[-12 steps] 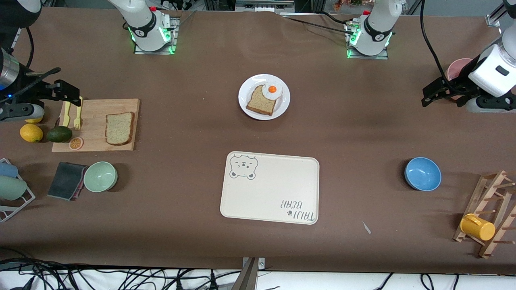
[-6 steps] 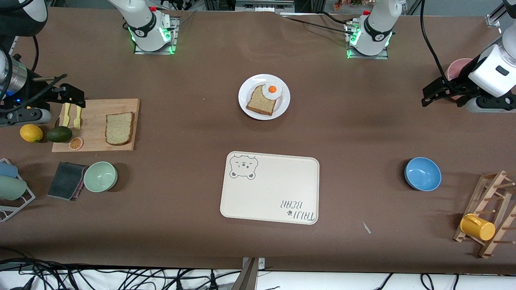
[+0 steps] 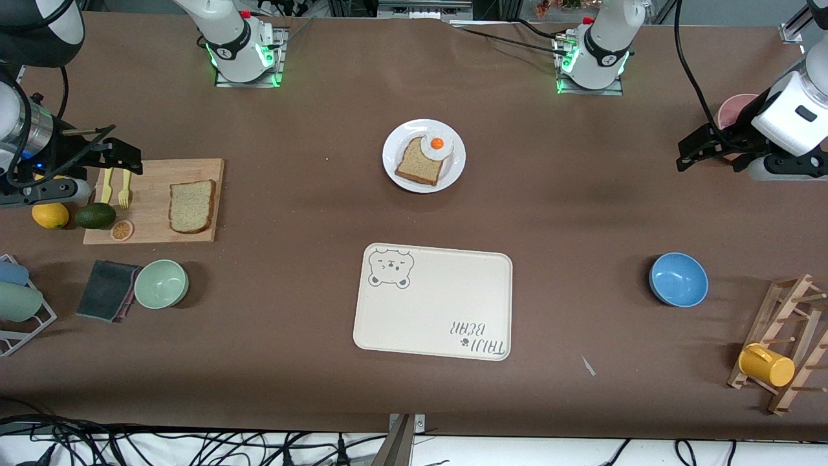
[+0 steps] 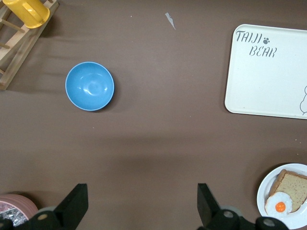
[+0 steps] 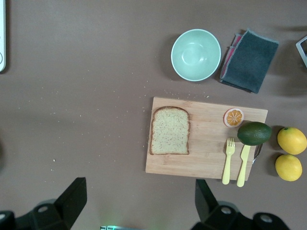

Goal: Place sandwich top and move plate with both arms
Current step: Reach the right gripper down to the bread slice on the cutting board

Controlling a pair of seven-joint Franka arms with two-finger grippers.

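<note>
**Bread slice waits on the board, both grippers high and empty**

The right gripper point(image 3: 119, 155) hangs over the edge of the wooden cutting board point(image 3: 155, 200) at the right arm's end of the counter point(image 3: 291, 194), to one side of the yellow fork point(image 5: 229, 160) and knife point(image 5: 243, 165). Its jaws stand wide and hold nothing. The sandwich top point(image 3: 191, 206) lies flat on the board, not yet under the jaws but ahead of them, nearly in line. An avocado point(image 3: 95, 215), an orange slice point(image 3: 121, 230) and two lemons point(image 5: 290, 153) sit near the cutlery.

The left gripper point(image 3: 695, 152) waits over the left arm's end of the counter beside a pink cup point(image 3: 734, 110), jaws also wide and empty; the blue bowl point(image 4: 89, 86) sits well out ahead of them.

The plate point(image 3: 424, 155) rests mid-counter, well apart from both sets of jaws, carrying a lower bread slice point(image 3: 417, 165) and a fried egg point(image 3: 437, 145). The beige bear tray point(image 3: 433, 301) lies nearer the front camera.

Risks, as I judge them: the slice lies flat, so wide jaws coming straight down may only press on it or push it across the board. A descent from here would clear the cutlery. On placing, the egg sits off-centre and could be nudged off the lower slice. Lifting the plate's shallow rim with two arms out of step could tilt it and spill the stack.
</note>
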